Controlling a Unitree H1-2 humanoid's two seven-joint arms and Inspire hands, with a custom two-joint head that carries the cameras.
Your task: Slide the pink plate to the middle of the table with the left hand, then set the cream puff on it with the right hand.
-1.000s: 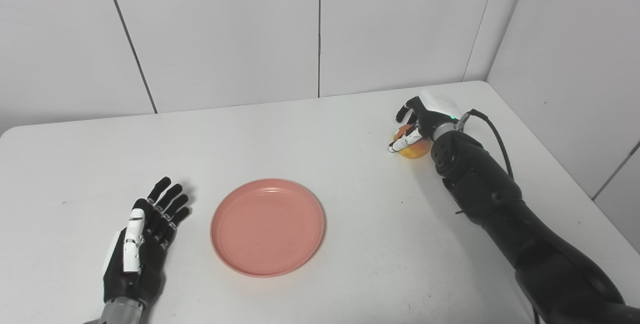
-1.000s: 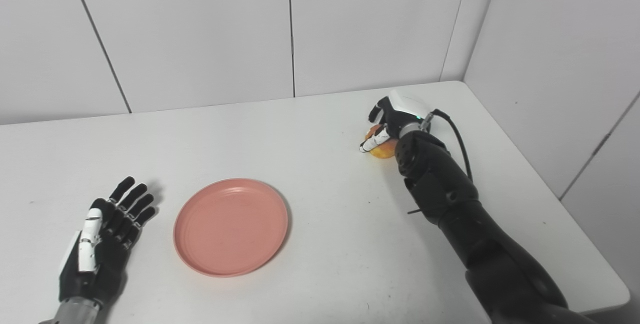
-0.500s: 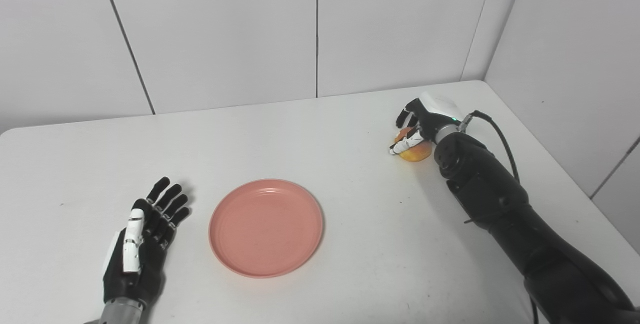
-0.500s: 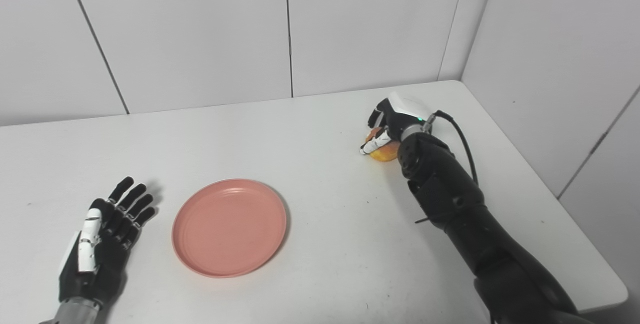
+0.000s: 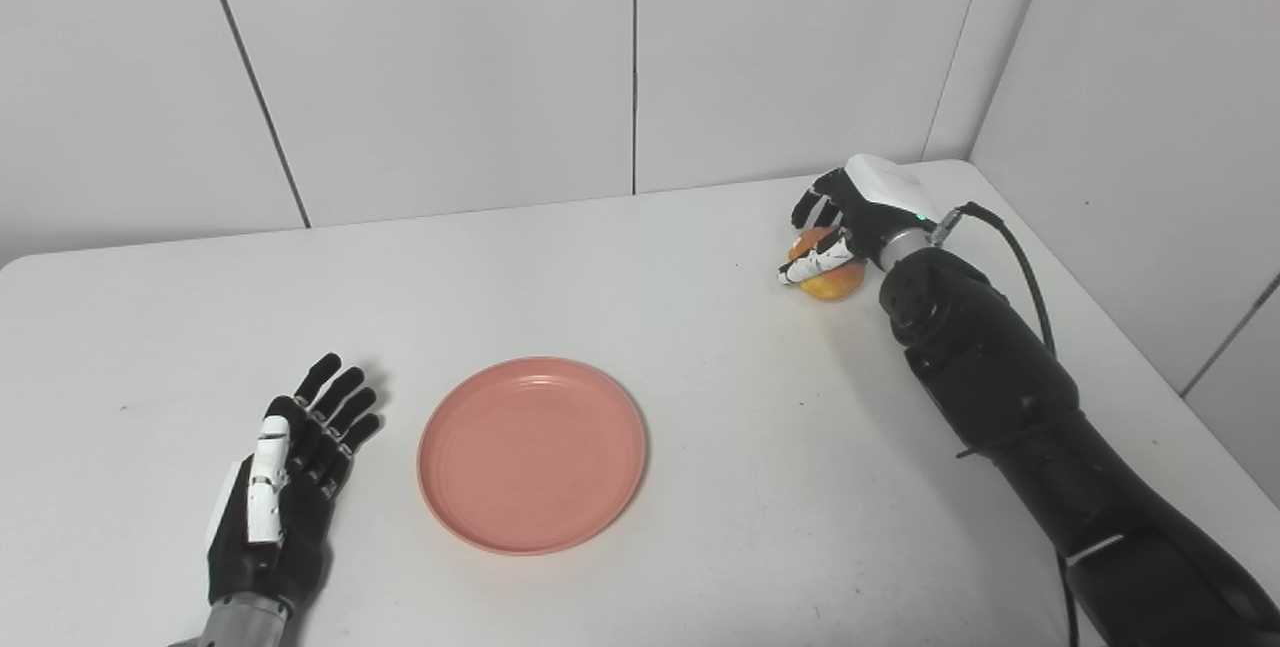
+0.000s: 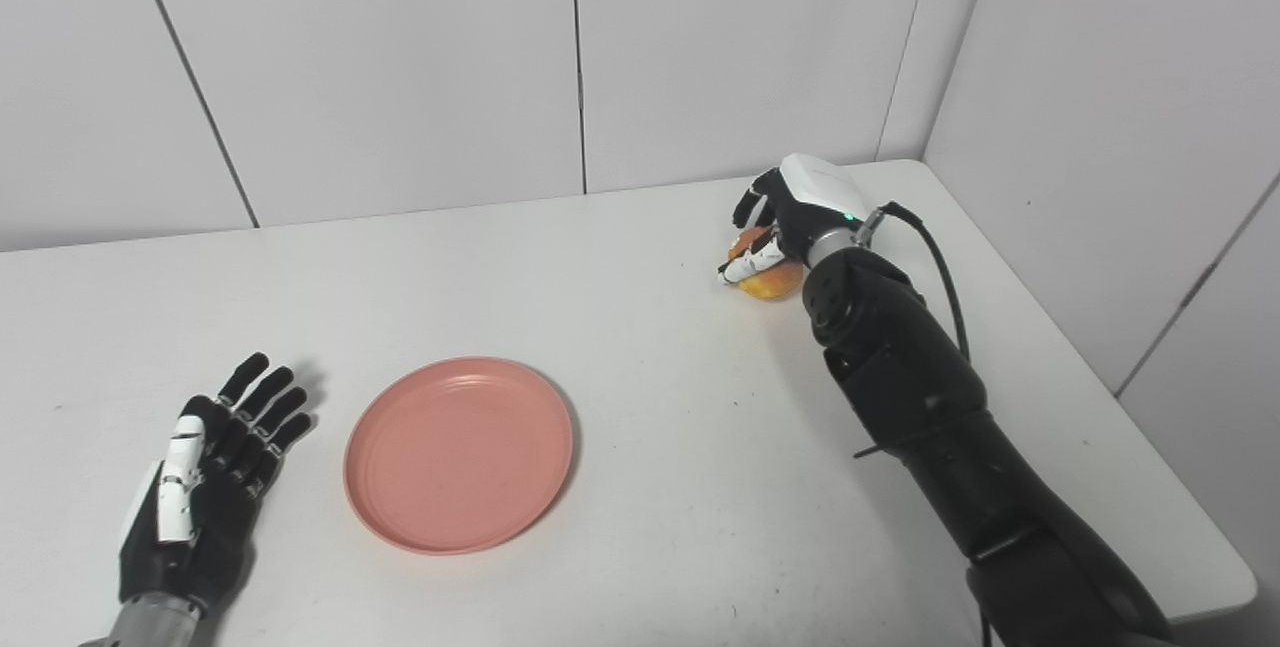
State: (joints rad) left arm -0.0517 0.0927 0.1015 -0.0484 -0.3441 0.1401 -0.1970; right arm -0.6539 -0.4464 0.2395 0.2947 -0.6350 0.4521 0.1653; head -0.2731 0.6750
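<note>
The pink plate [image 5: 533, 453] lies flat on the white table [image 5: 700, 357], a little left of its middle. My left hand [image 5: 285, 487] rests open on the table just left of the plate, apart from it. At the far right my right hand [image 5: 845, 222] is shut on the golden-orange cream puff [image 5: 833, 281], held slightly above the tabletop. The puff's upper part is hidden by the fingers.
White wall panels stand behind the table and along its right side, close to my right hand. A black cable [image 5: 1010, 247] loops off the right wrist. The table's right edge [image 6: 1190, 487] runs near the right arm.
My right hand has risen with the cream puff, lifting it off the table. The left hand and the plate have stayed put.
</note>
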